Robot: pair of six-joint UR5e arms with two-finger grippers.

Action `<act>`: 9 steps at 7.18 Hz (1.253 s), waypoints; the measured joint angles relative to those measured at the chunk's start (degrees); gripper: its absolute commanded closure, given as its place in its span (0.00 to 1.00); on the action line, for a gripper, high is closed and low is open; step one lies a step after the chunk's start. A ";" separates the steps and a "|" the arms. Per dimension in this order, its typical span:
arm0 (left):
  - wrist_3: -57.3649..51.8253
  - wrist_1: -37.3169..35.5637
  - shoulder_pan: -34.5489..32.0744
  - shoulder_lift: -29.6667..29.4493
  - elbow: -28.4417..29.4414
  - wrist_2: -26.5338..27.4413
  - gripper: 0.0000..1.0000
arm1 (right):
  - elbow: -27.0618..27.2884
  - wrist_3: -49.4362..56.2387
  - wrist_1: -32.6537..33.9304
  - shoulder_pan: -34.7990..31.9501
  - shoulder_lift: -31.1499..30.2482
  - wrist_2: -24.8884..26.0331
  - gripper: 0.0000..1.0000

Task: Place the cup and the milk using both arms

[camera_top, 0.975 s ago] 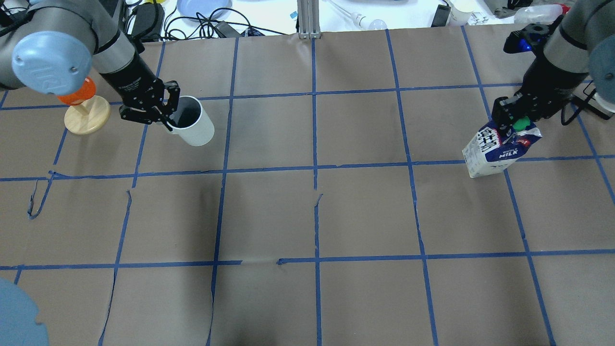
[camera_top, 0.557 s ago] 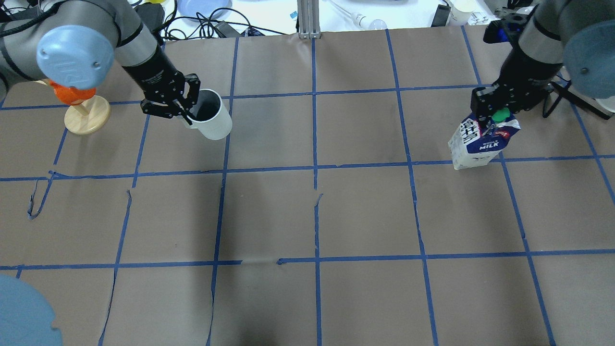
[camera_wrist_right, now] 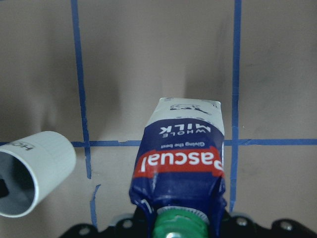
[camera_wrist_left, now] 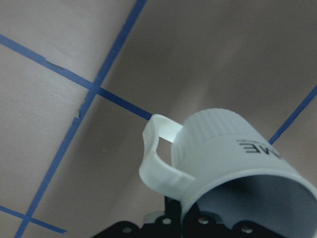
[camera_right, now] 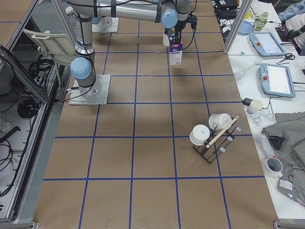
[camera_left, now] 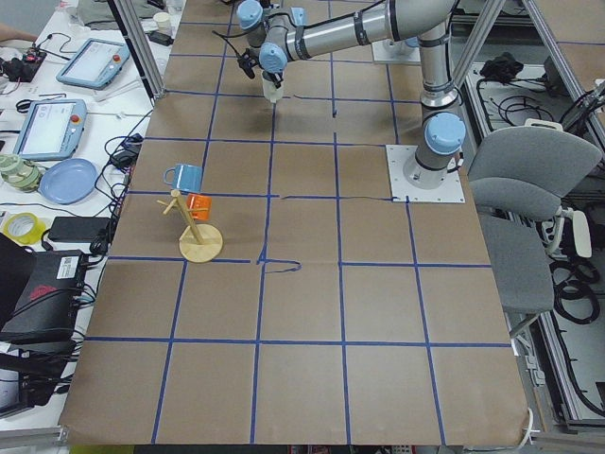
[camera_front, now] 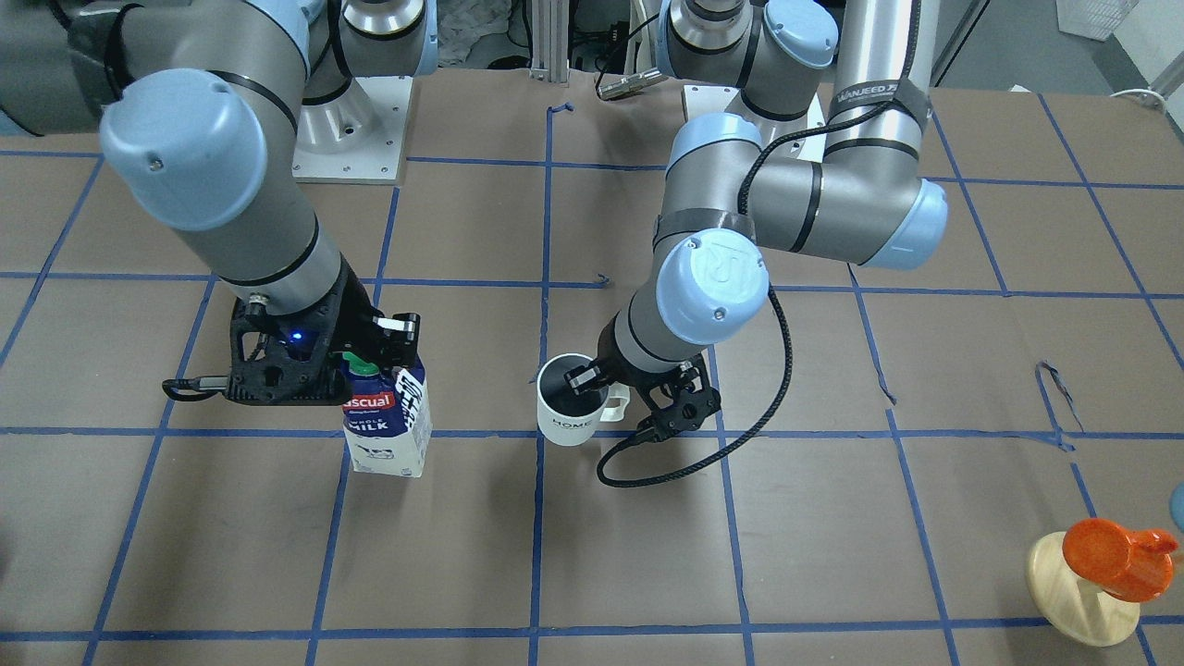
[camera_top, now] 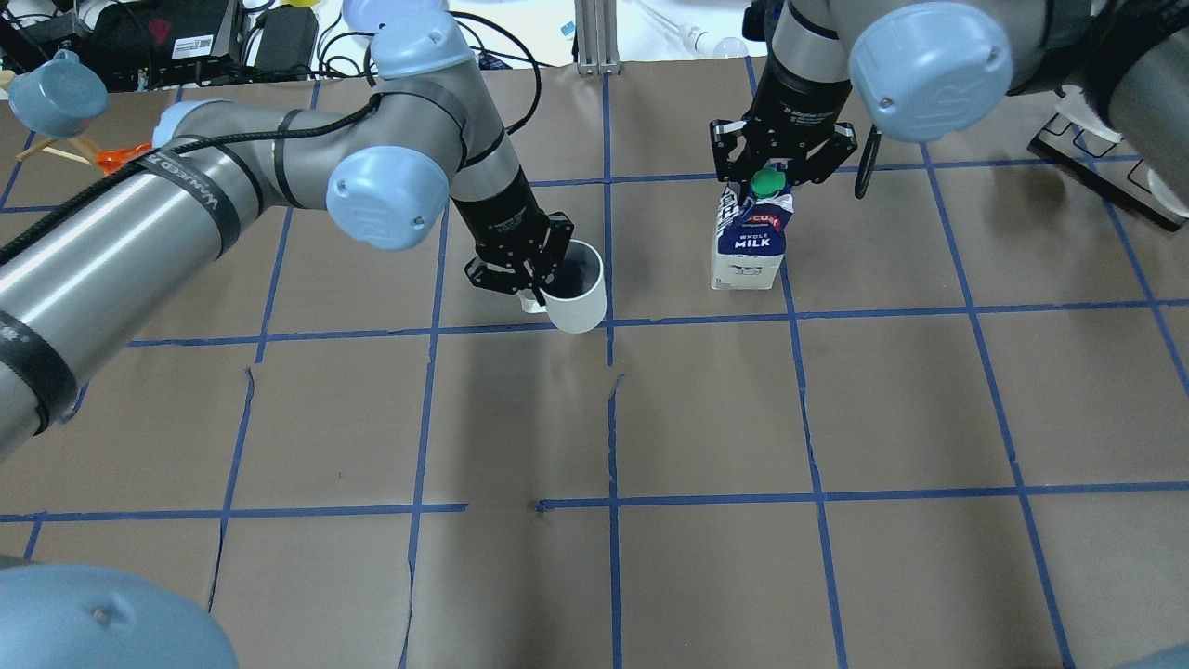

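The white cup (camera_top: 578,299) with a dark inside is upright near the table's middle, just left of the centre tape line. My left gripper (camera_top: 537,279) is shut on its rim beside the handle; the cup also shows in the front view (camera_front: 570,413) and the left wrist view (camera_wrist_left: 233,158). The blue and white milk carton (camera_top: 748,249) is upright one square to the right. My right gripper (camera_top: 767,178) is shut on its gable top at the green cap. It also shows in the front view (camera_front: 388,427) and the right wrist view (camera_wrist_right: 183,163). I cannot tell whether either touches the paper.
A wooden mug tree (camera_front: 1087,601) with an orange mug (camera_front: 1115,555) and a blue mug (camera_top: 54,93) stands at the table's far left. A second rack with white cups (camera_right: 209,136) stands on the right side. The left wrist's black cable (camera_front: 666,467) loops beside the cup.
Both arms have swung inward toward the table's middle. The cup moved right and a little nearer in the left gripper. The milk moved left in the right gripper and now hangs upright.
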State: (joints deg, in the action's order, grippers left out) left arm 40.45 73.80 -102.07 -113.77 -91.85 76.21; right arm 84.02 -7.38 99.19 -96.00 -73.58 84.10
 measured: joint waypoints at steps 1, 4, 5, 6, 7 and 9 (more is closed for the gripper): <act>0.57 -2.88 -0.82 -0.25 -1.75 -0.24 1.00 | -0.05 -1.44 0.45 -1.07 0.49 -0.88 0.71; 1.13 -8.90 -1.22 -1.42 -3.05 -0.30 0.24 | 0.40 -2.75 0.97 -2.71 1.15 -1.56 0.71; 1.66 -10.93 -1.22 -2.21 -3.02 -0.23 0.01 | 1.00 -2.79 1.24 -3.49 1.23 -1.60 0.71; 2.05 -11.87 -1.21 -2.65 -3.03 0.06 0.02 | 2.01 -2.80 2.03 -4.41 1.26 -1.60 0.71; 2.00 -12.18 -1.16 -2.68 -2.99 0.93 0.02 | 2.89 -2.81 2.94 -4.99 1.27 -1.59 0.71; -2.05 -9.93 1.09 -1.30 -1.27 6.81 0.00 | 3.54 -2.81 4.38 -5.42 1.84 -1.65 0.53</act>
State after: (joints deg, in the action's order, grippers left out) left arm 38.40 63.87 -100.98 -115.07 -93.13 83.01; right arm 87.57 -10.20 103.58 -101.42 -71.74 82.45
